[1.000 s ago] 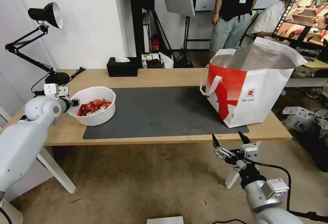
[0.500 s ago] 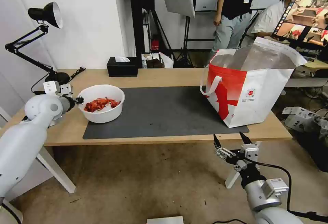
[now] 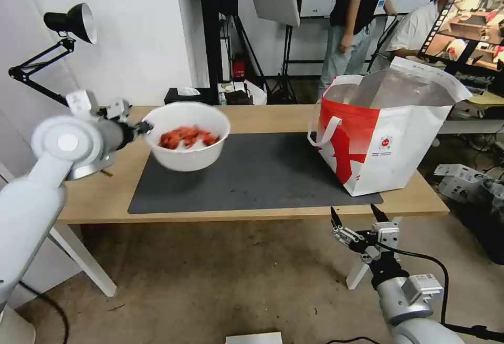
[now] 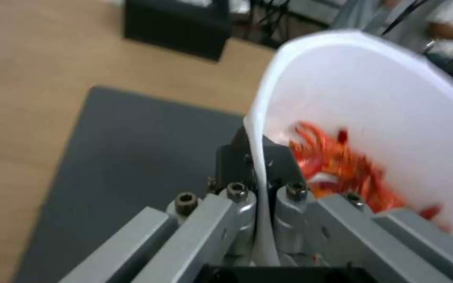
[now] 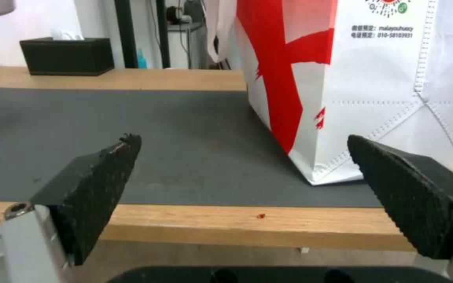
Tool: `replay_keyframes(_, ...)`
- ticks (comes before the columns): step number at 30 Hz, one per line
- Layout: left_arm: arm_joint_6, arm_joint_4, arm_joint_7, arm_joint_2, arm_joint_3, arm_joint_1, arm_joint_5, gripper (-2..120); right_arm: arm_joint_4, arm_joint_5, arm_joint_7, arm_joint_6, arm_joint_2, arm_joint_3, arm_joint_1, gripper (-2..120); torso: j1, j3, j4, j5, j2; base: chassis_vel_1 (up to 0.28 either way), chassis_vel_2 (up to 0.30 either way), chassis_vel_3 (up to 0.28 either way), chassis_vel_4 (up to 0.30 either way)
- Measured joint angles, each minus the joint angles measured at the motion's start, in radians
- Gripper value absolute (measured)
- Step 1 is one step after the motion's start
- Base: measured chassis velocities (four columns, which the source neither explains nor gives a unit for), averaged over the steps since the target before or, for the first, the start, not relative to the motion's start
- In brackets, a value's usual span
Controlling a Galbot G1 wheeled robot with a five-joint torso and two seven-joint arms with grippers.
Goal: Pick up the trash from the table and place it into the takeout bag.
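Note:
A white bowl of red shells hangs in the air above the left end of the dark grey mat. My left gripper is shut on the bowl's near-left rim; in the left wrist view the thin white rim passes between the closed fingers and the red shells lie inside. The red-and-white takeout bag stands open on the table's right end, foil lining showing. My right gripper stays open, low in front of the table edge, with nothing between its fingers.
A black tissue box sits at the table's back edge, and a black desk lamp rises at the far left. The dark grey mat runs between bowl and bag. A small red crumb lies near the front edge.
My left gripper has lifted the bowl off the table and carried it up and to the right. The right arm has barely moved.

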Motion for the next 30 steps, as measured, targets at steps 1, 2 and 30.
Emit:
replay_keyframes(1, -0.009, -0.004, -0.032, -0.017, 0.032, -0.046, -0.028, 0, 0.003, 0.000, 0.000, -0.001, 0.002, -0.001, -0.002, 100, 0.000, 0.000, 0.0001, 0.0007, 0.000, 0.000, 0.000, 0.000, 0.000)
replay_keyframes(2, -0.009, -0.004, -0.032, -0.017, 0.032, -0.046, -0.028, 0, 0.003, 0.000, 0.000, -0.001, 0.002, -0.001, -0.002, 100, 0.000, 0.000, 0.0001, 0.0007, 0.000, 0.000, 0.000, 0.000, 0.000)
replay_keyframes(30, -0.095, 0.447, -0.115, -0.628, 0.410, -0.600, 0.028, 0, 0.047, -0.002, -0.005, -0.001, 0.041, 0.018, -0.041, 100, 0.000, 0.000, 0.0000, 0.0006, 0.000, 0.000, 0.000, 0.000, 0.000)
